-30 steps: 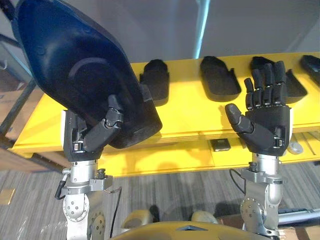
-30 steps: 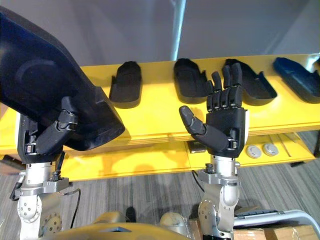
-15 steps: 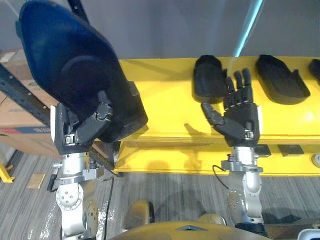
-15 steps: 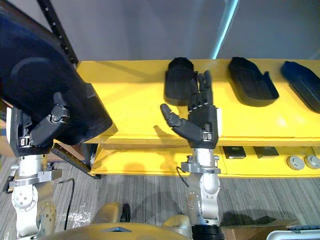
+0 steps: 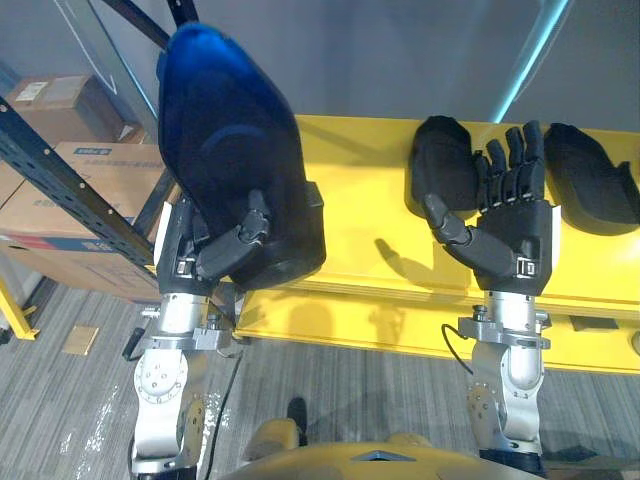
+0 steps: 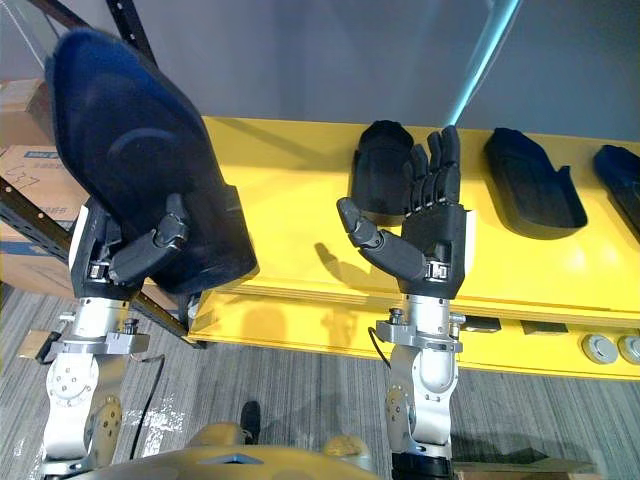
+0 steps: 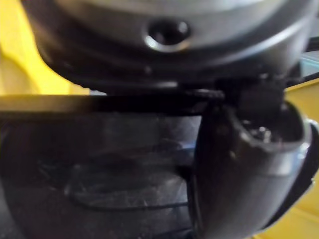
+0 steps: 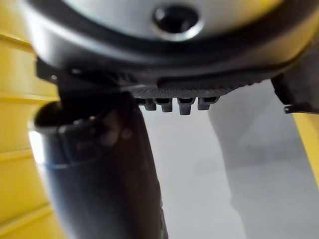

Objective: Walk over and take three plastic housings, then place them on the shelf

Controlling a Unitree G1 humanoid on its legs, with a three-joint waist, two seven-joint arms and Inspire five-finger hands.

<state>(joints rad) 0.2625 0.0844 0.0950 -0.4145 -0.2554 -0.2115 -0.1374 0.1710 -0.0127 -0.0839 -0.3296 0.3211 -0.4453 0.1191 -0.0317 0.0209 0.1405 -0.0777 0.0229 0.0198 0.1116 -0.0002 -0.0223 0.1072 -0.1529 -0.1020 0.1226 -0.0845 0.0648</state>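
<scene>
The robot's left hand [image 5: 215, 255] grips the lower end of one large dark blue plastic housing [image 5: 235, 150], thumb curled across its front, and holds it upright just before the yellow shelf [image 5: 360, 200]. The right hand [image 5: 510, 240] is raised with straight, spread fingers and holds nothing. Three more housings lie flat on the shelf: the nearest shelved housing [image 6: 383, 165], the middle shelved housing [image 6: 535, 185] and the far shelved housing [image 6: 622, 170]. Gripped only near its base, the tall held one could tip, slip, or strike the shelf edge or the black rack post [image 5: 60, 185].
</scene>
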